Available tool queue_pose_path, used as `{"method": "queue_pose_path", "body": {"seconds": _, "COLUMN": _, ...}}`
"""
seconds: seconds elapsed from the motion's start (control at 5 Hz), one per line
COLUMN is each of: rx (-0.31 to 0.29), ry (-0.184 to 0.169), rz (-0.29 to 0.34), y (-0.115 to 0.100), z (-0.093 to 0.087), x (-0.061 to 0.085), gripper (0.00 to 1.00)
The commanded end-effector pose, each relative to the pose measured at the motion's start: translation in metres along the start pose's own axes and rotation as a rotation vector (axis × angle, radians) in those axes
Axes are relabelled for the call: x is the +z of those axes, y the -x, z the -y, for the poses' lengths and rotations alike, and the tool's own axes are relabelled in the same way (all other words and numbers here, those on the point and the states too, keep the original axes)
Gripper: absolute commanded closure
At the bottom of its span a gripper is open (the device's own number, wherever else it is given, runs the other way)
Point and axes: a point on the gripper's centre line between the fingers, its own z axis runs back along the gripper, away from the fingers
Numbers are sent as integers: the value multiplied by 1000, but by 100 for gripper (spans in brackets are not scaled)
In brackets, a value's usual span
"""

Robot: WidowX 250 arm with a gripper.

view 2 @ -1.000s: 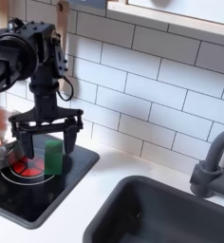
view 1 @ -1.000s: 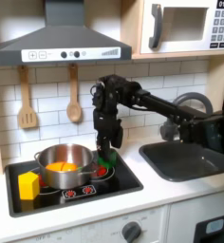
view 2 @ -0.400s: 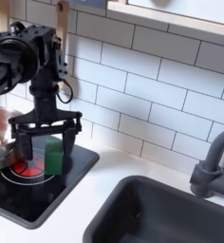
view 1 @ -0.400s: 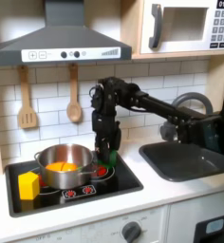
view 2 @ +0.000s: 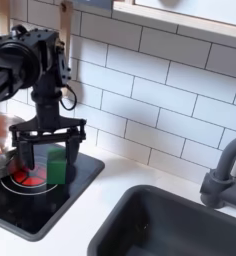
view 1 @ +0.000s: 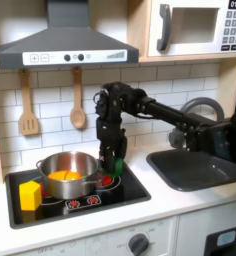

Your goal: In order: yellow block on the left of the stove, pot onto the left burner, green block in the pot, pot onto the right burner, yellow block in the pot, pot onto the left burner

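Black robot gripper (view 2: 47, 152) spread wide around the small dark green block (view 2: 56, 163), at three o'clock of the round shiny steel pot (view 1: 66, 174); best close squarely before lifting

The white counter (view 1: 180, 205) carries the stove (view 1: 130, 190). On the stove, in the first exterior view, the pot (view 1: 66, 172) sits centrally, the yellow block (view 1: 30, 194) at its eight o'clock.
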Motion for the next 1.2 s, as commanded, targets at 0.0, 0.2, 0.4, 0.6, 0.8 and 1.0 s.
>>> {"method": "queue_pose_path", "body": {"seconds": 0.0, "rx": -5, "ry": -7, "rz": 4, "y": 0, "z": 1, "x": -3, "gripper": 0}}
{"method": "queue_pose_path", "body": {"seconds": 0.2, "rx": -2, "ry": -10, "rz": 7, "y": -2, "z": -1, "x": -6, "gripper": 0}}
{"method": "queue_pose_path", "body": {"seconds": 0.4, "rx": -6, "ry": -19, "rz": -12, "y": 1, "z": -1, "x": -13, "gripper": 0}}
{"method": "queue_pose_path", "body": {"seconds": 0.6, "rx": -8, "ry": -12, "rz": -11, "y": 1, "z": -1, "x": -13, "gripper": 0}}
{"method": "queue_pose_path", "body": {"seconds": 0.8, "rx": -7, "ry": -21, "rz": -9, "y": 0, "z": -3, "x": -14, "gripper": 0}}
{"method": "queue_pose_path", "body": {"seconds": 1.0, "rx": -15, "ry": -30, "rz": -12, "y": 0, "z": -1, "x": -15, "gripper": 46}}
